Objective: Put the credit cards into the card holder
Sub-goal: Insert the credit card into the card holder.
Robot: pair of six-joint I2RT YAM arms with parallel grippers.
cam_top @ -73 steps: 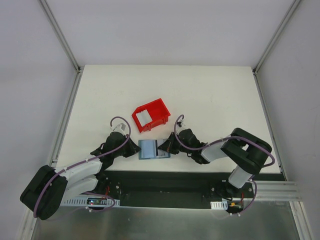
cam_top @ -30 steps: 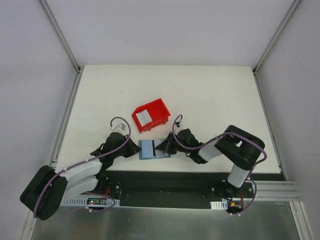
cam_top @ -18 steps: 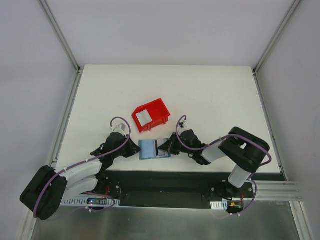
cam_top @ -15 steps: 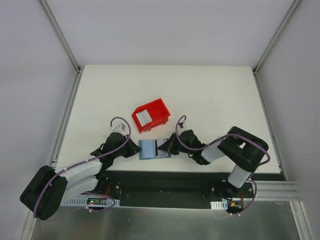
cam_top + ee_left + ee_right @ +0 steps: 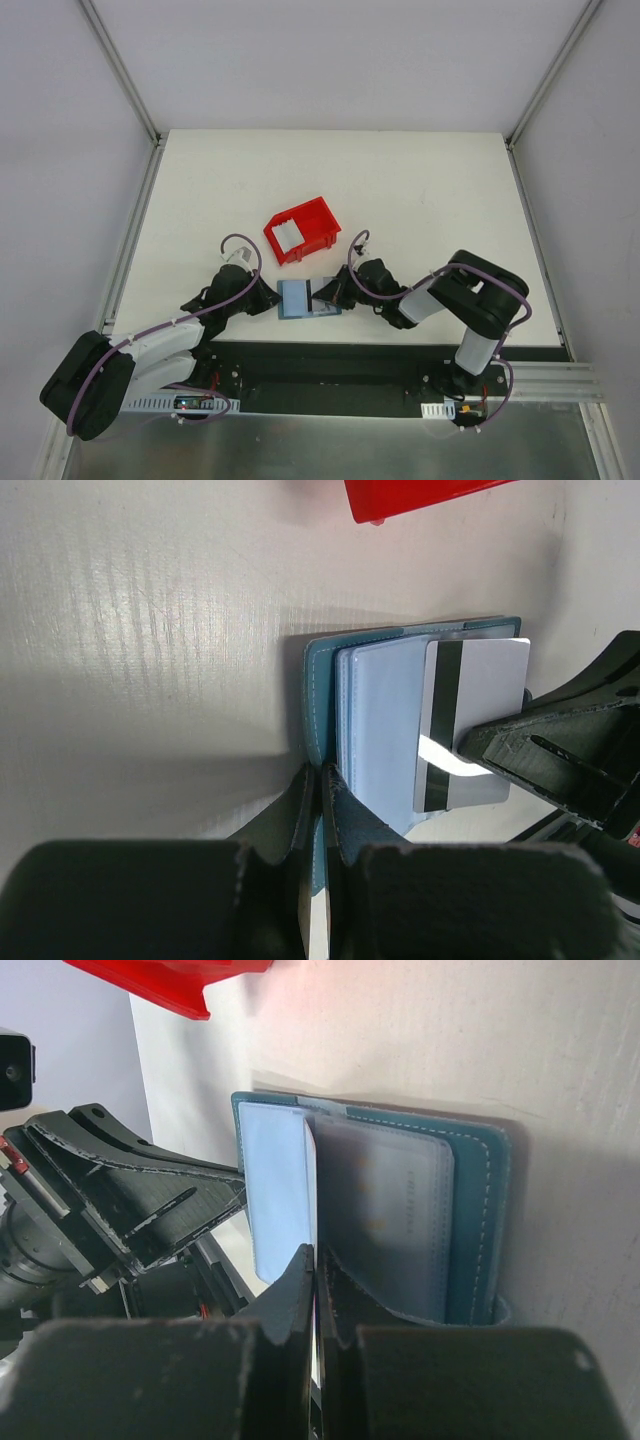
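Note:
The teal card holder (image 5: 293, 299) lies open near the table's front edge, its lighter blue pockets facing up (image 5: 375, 720). My left gripper (image 5: 270, 299) is shut on its left edge (image 5: 322, 780). My right gripper (image 5: 328, 293) is shut on a white credit card (image 5: 472, 725) with a black stripe. It holds the card over the holder's right half, against the pockets. In the right wrist view the card shows edge-on (image 5: 311, 1185) between the fingers (image 5: 290, 1290), next to a translucent pocket (image 5: 385, 1220). More white cards (image 5: 288, 234) lie in the red bin.
The red plastic bin (image 5: 312, 221) stands just behind the holder, tilted, its corner in the left wrist view (image 5: 420, 495). The left arm's fingers (image 5: 150, 1200) show beyond the holder in the right wrist view. The table's front edge (image 5: 380, 344) is close.
My right gripper has shifted slightly left with the card, further over the holder. The left gripper and the holder have not moved.

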